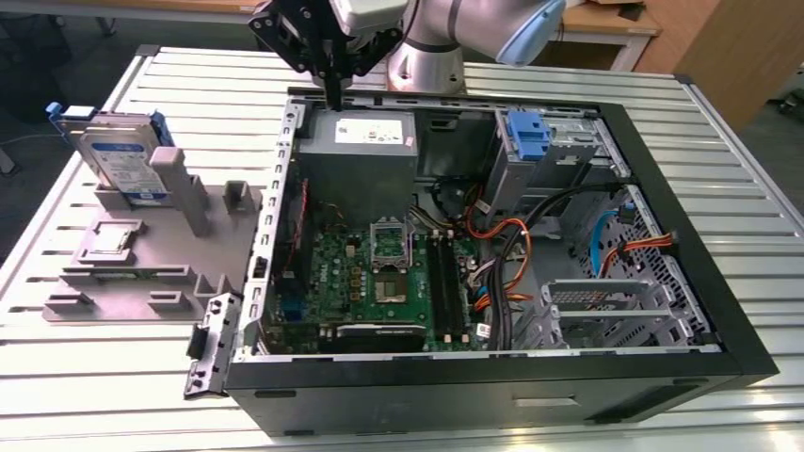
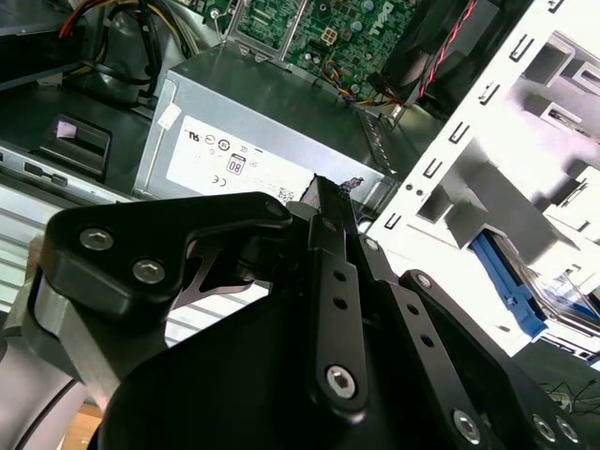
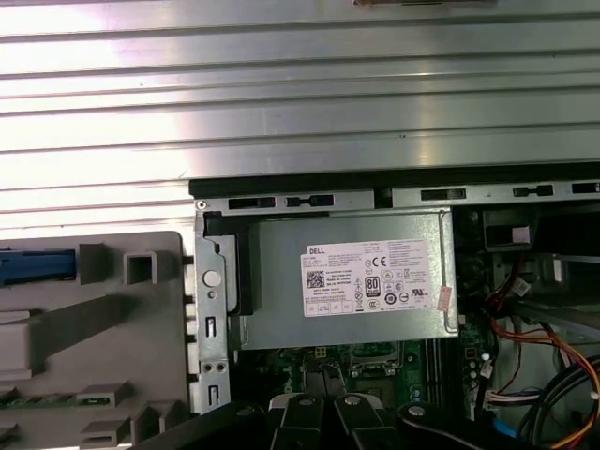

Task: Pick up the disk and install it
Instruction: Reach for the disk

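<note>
Case near wall [image 1: 503, 386]: black panel of the open desktop tower, closest to the exterior camera; the tower lies on its side on the slatted metal table [image 1: 101, 395].
Grey fixture [image 1: 126, 273]: on the table at the exterior view's left, just beside the tower, with several slots and posts.
Disk [image 1: 120, 155]: stands on edge in the fixture's far end, label facing out, blue rails along its sides. Nothing touches it.
Gripper [image 1: 334, 99]: hangs over the tower's far left corner, pointing down at the power supply. Its fingers look pressed together with nothing between them, and in the second wrist view they meet at the tips [image 2: 330, 187]. It is well apart from the disk.
Power supply [image 1: 361, 141]: grey metal box with a white sticker, directly under the gripper in both wrist views [image 3: 347, 281].
Motherboard [image 1: 377, 273]: green board on the tower floor, nearer than the power supply.
Cables [image 1: 503, 245]: orange, black and blue bundles to the right of the board.
Blue bracket [image 1: 528, 137]: bare plastic, at the far right by the metal bays.
Drive cage [image 1: 603, 311]: perforated metal frame at the near right; no drive shows in it.
Progress: judged at the very start. The disk is not yet lifted, so both the pick and the install remain.
</note>
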Controlling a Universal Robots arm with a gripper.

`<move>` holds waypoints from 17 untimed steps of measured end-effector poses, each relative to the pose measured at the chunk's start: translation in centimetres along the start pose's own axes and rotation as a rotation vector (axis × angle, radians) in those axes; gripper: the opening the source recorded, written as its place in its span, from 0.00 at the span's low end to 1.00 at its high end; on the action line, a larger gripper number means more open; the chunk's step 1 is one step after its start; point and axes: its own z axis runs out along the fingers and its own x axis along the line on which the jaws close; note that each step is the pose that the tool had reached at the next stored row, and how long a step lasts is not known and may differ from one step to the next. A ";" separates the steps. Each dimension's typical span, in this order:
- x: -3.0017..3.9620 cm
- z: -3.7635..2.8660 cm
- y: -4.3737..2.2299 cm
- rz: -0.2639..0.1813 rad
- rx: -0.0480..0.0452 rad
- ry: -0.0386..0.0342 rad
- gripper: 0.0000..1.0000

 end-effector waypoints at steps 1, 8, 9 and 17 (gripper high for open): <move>0.01 0.00 0.00 0.000 0.0000 0.0001 0.10; 0.32 0.01 -0.02 0.000 0.0001 0.0009 0.10; 0.42 0.01 -0.03 0.000 0.0000 0.0008 0.10; 0.78 0.03 -0.06 0.000 0.0001 0.0019 0.10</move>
